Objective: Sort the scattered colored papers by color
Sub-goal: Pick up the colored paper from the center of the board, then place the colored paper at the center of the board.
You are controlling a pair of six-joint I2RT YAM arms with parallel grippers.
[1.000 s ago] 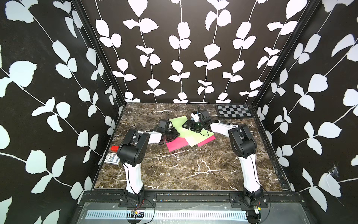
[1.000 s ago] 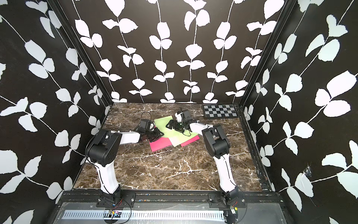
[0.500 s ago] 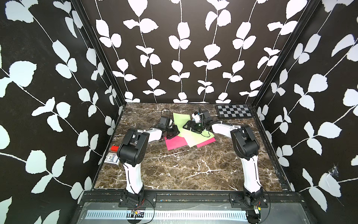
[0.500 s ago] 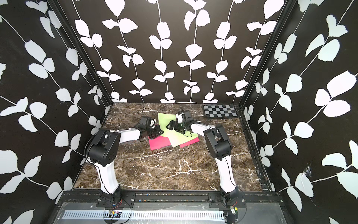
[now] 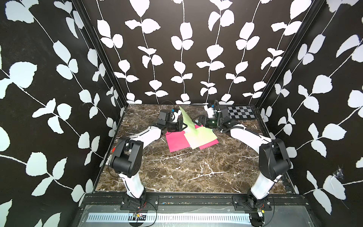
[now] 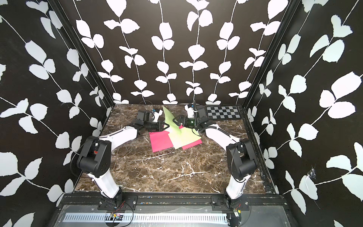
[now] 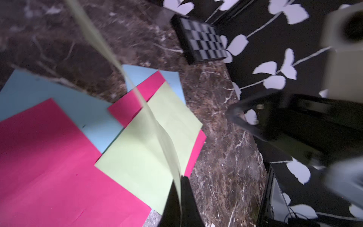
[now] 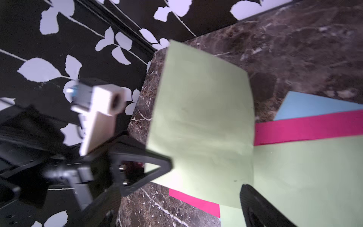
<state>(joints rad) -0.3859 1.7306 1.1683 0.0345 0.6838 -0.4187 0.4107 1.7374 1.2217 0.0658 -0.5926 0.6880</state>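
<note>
Since a sec ago your L end effector (image 5: 183, 125) has hauled one light green sheet (image 5: 187, 119) up off the pile. It now stands steep, w/ its far corner high and its lower edge clamped btwn the closed fingertips (image 7: 188, 204).

Near to far on the worktop (image 5: 186, 171):
- A hot pink sheet (image 5: 176, 141) lies flat, closest to you.
- A second light green sheet (image 5: 200, 137) overlaps its right edge.
- Another hot pink sheet (image 5: 209, 145) pokes out from under that green one.
- The L wrist view shows a light blue sheet (image 7: 88, 116) under the near pink.
- A further light blue sheet (image 7: 171, 78) sits at the pile's far side.

Behind the pile, your R end effector (image 5: 197, 121) sits just beside the raised sheet w/ jaws apart. Can't tell if it touches the paper. The checkerboard panel (image 5: 240, 113) lies in the far right corner, apart from the pile.
</note>
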